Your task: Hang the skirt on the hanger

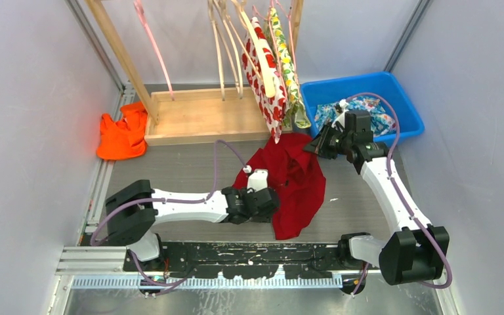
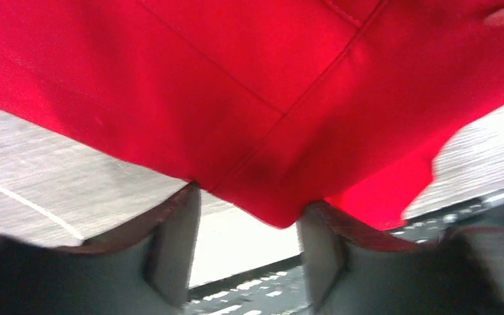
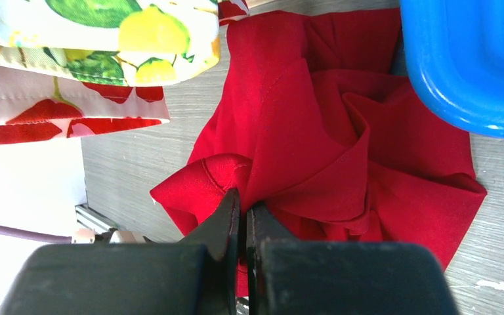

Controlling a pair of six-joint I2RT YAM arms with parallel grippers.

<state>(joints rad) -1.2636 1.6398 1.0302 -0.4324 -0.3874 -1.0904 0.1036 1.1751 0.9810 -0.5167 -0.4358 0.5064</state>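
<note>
The red skirt (image 1: 292, 180) lies mid-table; right gripper (image 3: 244, 201) pinches its one o'clock edge; left gripper (image 2: 249, 200) gapes around the eight o'clock hem. Seat the hem deep before closing; lift both evenly toward the eleven o'clock hanger (image 1: 218, 52).

No legible txt, labels or nos. anywhere

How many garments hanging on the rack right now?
2. A red-and-white print garment and a lemon-print garment right beside it, both toward the rack's right end. Another could be hidden behind them.
</note>
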